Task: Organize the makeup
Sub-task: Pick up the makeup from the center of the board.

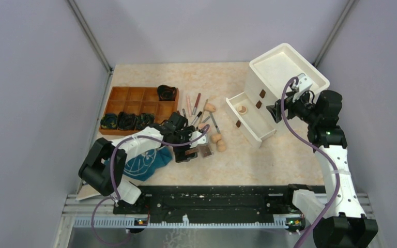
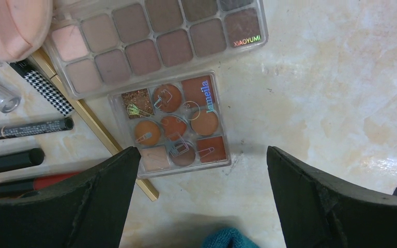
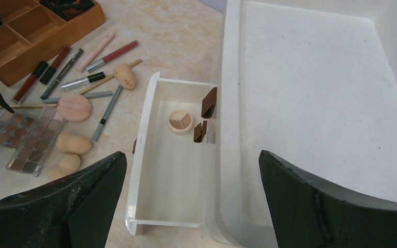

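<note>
My left gripper (image 2: 201, 155) is open and empty, low over the table, its jaws standing either side of the near edge of a small brown-orange eyeshadow palette (image 2: 174, 124). A larger brown-pink palette (image 2: 155, 39) lies just beyond it. Black and red pencils (image 2: 26, 128) lie to the left. In the top view this gripper (image 1: 194, 147) is beside the palettes (image 1: 204, 150). My right gripper (image 3: 192, 156) is open and empty, held above the open white drawer (image 3: 140, 150), where a small round compact (image 3: 180, 121) lies. Tan sponges (image 3: 72, 143) and slim tubes (image 3: 108, 54) lie on the table to the drawer's left.
The white drawer unit (image 1: 284, 67) stands at the right, its lower drawer (image 1: 233, 114) pulled out. A wooden compartment tray (image 1: 134, 98) with dark items sits at the back left. The teal cloth (image 1: 144, 160) lies under the left arm.
</note>
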You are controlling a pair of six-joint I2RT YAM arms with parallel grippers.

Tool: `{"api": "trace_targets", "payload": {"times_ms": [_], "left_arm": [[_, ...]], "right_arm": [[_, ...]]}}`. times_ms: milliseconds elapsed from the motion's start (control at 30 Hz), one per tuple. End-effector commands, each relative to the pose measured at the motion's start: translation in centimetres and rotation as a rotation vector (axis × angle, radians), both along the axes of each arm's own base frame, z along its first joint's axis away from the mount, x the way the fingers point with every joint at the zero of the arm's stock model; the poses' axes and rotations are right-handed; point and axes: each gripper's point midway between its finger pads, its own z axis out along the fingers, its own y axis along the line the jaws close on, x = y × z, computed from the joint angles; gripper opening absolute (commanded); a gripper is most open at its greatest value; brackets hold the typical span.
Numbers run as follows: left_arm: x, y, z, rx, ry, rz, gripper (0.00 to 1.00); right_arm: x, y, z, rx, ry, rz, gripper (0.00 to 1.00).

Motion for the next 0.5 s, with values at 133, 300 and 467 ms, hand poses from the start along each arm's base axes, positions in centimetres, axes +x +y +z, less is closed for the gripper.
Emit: {"api": "trace_targets", "payload": {"times_ms": [133, 300, 467], "left_arm": [[0.7, -2.1, 0.8, -0.081, 0.024, -0.034, 0.99], [1.0, -2.4, 0.4, -0.084, 0.017, -0.04, 0.99], [1.7, -2.5, -0.2, -0.063, 0.02, -0.04, 0.99]], "right_arm": [[0.0, -0.1, 0.8, 0.001, -0.029, 0.009, 0.99], [0.1, -0.1, 0.6, 0.0, -0.02, 0.013, 0.99], [0.1, -0.1, 0.6, -0.001, -0.018, 0.013, 0.99]]}}
